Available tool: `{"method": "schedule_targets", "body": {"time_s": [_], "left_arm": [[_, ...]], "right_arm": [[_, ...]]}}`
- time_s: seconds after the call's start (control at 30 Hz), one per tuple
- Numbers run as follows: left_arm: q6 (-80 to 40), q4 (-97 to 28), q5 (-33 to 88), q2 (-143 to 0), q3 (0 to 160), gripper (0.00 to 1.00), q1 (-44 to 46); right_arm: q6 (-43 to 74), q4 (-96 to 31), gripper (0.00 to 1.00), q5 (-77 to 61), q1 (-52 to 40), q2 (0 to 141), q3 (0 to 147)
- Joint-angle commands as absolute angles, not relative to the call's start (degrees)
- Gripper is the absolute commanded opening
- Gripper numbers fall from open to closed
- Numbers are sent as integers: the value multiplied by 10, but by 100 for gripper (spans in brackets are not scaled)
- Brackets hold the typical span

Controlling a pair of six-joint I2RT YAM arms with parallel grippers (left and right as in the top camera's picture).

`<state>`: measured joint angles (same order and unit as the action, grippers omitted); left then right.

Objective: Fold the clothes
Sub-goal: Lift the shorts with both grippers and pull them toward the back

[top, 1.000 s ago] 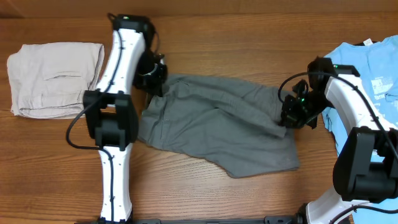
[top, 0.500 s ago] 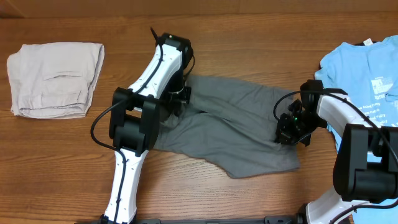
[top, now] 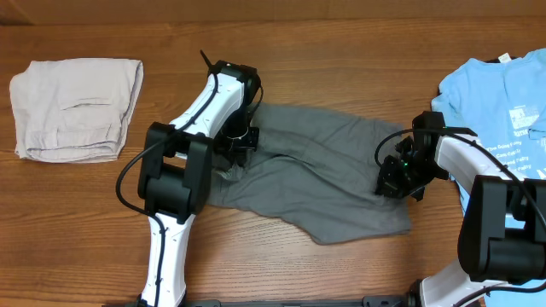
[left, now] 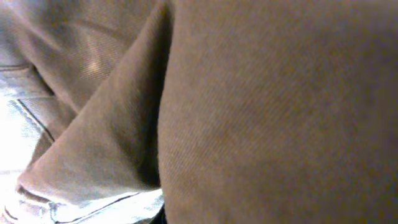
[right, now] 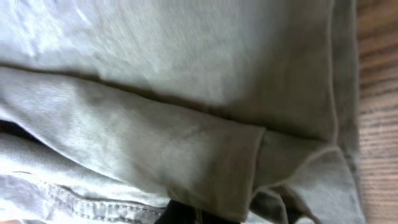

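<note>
The dark grey shorts [top: 324, 175] are spread at centre frame on the counter [top: 341, 273]. The left end effector [top: 240, 142] and right end effector [top: 395, 180] are set at their 2 opposite edges, presumably for folding. The right one is clamped on the cloth; whether the left one is clamped cannot be told.

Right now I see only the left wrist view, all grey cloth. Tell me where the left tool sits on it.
Observer: The left tool is at the upper left part of the dark grey shorts, where the cloth is rumpled.
Operator: Give me the right tool's position.
Observer: The right tool is on the shorts' right edge.
Operator: Report what else lies nearby.
Observer: Beige shorts lie folded at far left; a blue T-shirt lies at far right.
</note>
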<state>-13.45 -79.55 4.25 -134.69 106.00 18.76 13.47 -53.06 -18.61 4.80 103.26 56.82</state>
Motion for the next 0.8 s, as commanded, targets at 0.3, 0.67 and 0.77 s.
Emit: {"method": "schedule_targets", "body": {"time_s": [0.3, 0.67, 0.77], "left_arm": [[-144, -635, -30, -1419, 1016, 4, 137], [-106, -431, -35, -1420, 935, 4, 127], [-102, -360, -36, -1420, 909, 4, 126]], "right_arm": [[181, -401, 4, -150, 45, 1058, 558], [203, -238, 4, -155, 37, 1120, 558], [202, -175, 4, -154, 27, 1137, 558]]}}
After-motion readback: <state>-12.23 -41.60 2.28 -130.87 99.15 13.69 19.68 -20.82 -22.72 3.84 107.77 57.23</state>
